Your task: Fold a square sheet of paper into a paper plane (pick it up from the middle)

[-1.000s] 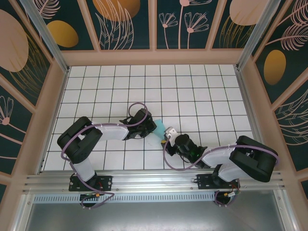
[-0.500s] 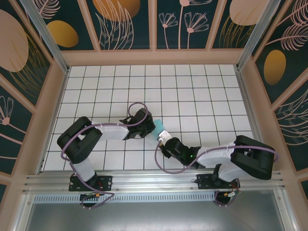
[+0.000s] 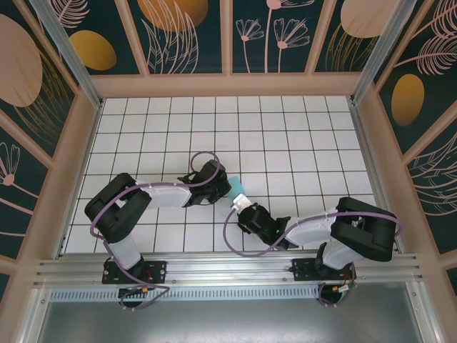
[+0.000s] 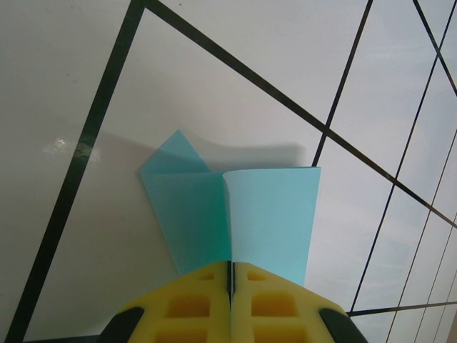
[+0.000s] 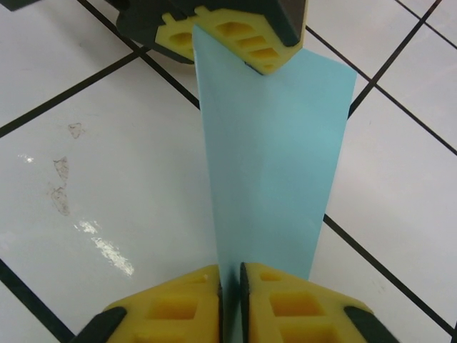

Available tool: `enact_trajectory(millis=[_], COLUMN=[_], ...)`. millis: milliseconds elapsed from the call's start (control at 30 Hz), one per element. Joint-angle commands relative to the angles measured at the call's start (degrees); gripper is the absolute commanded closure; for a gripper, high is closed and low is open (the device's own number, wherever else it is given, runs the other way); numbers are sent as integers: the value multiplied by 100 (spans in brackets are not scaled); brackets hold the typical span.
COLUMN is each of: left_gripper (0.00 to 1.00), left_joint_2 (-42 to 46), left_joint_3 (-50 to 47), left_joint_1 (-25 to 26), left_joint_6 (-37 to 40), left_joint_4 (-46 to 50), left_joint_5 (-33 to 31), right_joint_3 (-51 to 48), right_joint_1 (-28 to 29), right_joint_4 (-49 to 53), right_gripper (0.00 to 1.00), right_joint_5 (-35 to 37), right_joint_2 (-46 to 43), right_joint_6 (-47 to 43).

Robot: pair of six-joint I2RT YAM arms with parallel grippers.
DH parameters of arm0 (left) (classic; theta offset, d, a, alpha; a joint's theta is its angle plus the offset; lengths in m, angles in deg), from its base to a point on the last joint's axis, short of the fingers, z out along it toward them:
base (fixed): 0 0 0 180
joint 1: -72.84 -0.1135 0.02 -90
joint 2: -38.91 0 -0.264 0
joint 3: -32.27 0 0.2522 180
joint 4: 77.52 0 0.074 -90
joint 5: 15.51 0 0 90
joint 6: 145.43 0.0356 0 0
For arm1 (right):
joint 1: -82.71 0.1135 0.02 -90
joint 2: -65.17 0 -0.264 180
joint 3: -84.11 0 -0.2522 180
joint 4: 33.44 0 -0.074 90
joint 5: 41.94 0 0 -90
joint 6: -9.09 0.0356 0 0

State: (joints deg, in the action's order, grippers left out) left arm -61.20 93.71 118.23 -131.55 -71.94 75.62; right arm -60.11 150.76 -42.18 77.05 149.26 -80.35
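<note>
i see my left gripper (image 4: 230, 277) pinched tight on the turquoise paper (image 4: 268, 214). my right gripper (image 5: 230, 284) is closing on its opposite end.

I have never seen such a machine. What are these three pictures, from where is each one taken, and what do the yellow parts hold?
These are two robot arms bolted at the edge of a white tiled table. The wide picture looks down from above. The other two come from a small camera on each wrist, so the yellow fingers at the bottom belong to that arm. The left gripper pinches one end of the partly folded turquoise paper, and the right gripper is closing on the other.
</note>
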Motion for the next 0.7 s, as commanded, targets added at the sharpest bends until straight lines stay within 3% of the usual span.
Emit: enact_trajectory(millis=[0, 133, 267, 367, 433, 533, 667], left_gripper=[95, 91, 77, 65, 48, 35, 32], left_joint_2=[157, 159, 397, 710, 1031, 1568, 2060], left_joint_3=[127, 162, 193, 50, -130, -322, -565], left_joint_1=[6, 0, -17, -94, -167, -223, -240], left_joint_6=[62, 99, 162, 144, 109, 117, 140], left_joint_4=[258, 342, 511, 625, 680, 785, 746], left_joint_5=[-96, -138, -258, -448, -630, -969, -1165], right_joint_3=[83, 109, 77, -58, -217, -436, -539], right_joint_1=[55, 44, -117, -348, -533, -927, -1402], right_joint_4=[-14, -111, -329, -646, -994, -1500, -1863], right_gripper=[88, 100, 100, 100, 100, 100, 100], right_joint_5=[140, 120, -297, -856, -1359, -2175, -3133], right_joint_2=[96, 138, 70, -72, -200, -336, -372], right_joint_6=[77, 136, 321, 536, 662, 1042, 1470])
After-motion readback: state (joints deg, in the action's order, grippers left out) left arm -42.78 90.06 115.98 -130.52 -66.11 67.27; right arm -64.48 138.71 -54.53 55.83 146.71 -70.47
